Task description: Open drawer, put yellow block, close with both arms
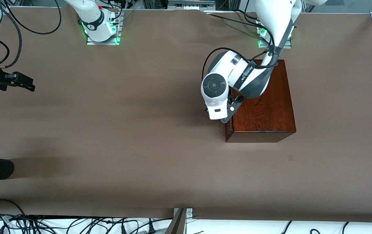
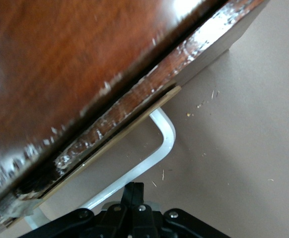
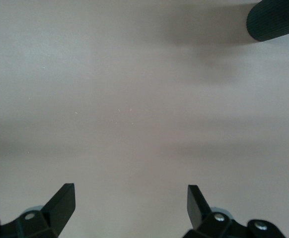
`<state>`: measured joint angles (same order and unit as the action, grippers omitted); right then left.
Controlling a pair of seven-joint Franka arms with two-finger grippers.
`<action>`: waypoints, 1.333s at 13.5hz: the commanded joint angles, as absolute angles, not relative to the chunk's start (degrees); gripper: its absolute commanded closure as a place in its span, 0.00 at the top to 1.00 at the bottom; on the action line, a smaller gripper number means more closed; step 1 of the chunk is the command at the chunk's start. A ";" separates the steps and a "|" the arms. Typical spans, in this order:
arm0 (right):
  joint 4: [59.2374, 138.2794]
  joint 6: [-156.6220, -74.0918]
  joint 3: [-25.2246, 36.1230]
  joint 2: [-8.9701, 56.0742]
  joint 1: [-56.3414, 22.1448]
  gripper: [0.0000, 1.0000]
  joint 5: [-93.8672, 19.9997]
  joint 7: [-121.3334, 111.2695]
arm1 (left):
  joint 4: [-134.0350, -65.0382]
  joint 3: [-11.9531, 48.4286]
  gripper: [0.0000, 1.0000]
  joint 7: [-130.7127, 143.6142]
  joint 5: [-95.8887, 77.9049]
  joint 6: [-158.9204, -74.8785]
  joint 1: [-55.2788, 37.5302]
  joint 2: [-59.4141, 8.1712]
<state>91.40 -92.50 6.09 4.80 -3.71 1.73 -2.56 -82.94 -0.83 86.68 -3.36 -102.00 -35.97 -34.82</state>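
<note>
Two arms, one at the box, one idling over bare table.
Left gripper (image 1: 229,114) is sitting at the box (image 1: 264,104) edge toward the right arm's end, fingers (image 2: 133,194) pinched together just beside the drawer's (image 2: 129,124) white handle (image 2: 157,148), not around it; drawer front is looking nearly flush w/ the box. Right gripper (image 3: 130,198) is waiting w/ fingers spread wide over open brown table (image 1: 124,136), near a black cylinder (image 3: 276,21).

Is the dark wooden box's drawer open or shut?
Shut, or nearly: the drawer front sits against the box, left gripper at its white handle.
</note>
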 commanded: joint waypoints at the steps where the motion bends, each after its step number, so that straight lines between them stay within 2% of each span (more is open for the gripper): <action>1: 90.70 -91.85 5.54 4.66 -3.08 1.00 1.93 -2.02 | -85.78 -1.23 0.00 84.28 -1.93 -101.69 -34.81 -31.82; 2: 90.79 -91.85 5.54 4.66 -3.08 1.00 1.85 -2.02 | -85.26 -1.23 0.00 84.81 -2.80 -101.60 -34.80 -31.56; 3: 90.79 -91.85 5.54 4.66 -3.16 1.00 1.85 -2.02 | -84.99 -0.97 0.07 85.34 -3.68 -100.91 -34.80 -30.51; 5: 90.79 -91.85 5.54 4.75 -3.08 1.00 1.85 -2.02 | -84.12 -0.53 0.32 87.61 -9.29 -100.37 -34.80 -28.49; 6: 90.70 -91.85 5.54 4.75 -3.16 1.00 1.85 -2.02 | -83.59 -0.53 0.54 87.80 -12.10 -100.11 -34.80 -28.04; 7: 90.70 -91.85 5.54 4.66 -3.16 1.00 1.85 -1.93 | -83.58 -0.44 0.93 87.37 -12.82 -99.85 -34.80 -26.91; 8: 90.70 -91.85 5.54 4.75 -3.16 1.00 1.85 -2.02 | -83.58 0.52 1.00 86.93 -12.74 -99.76 -34.72 -25.76; 10: 90.70 -91.85 5.54 4.75 -3.08 1.00 1.85 -2.02 | -83.85 1.23 1.00 83.52 -12.74 -99.76 -32.71 -21.81; 12: 90.70 -91.85 5.54 4.66 -3.08 1.00 1.85 -1.93 | -84.90 3.94 1.00 76.24 -13.18 -98.88 -25.96 -17.69; 16: 90.62 -91.85 5.62 4.66 -3.08 1.00 1.85 -2.20 | -85.60 3.34 1.00 56.92 -12.83 -89.85 -18.48 -11.53; 18: 90.09 -91.85 5.62 4.75 -2.99 1.00 1.76 -2.20 | -88.05 2.12 1.00 46.54 -12.66 -86.85 -15.92 -7.05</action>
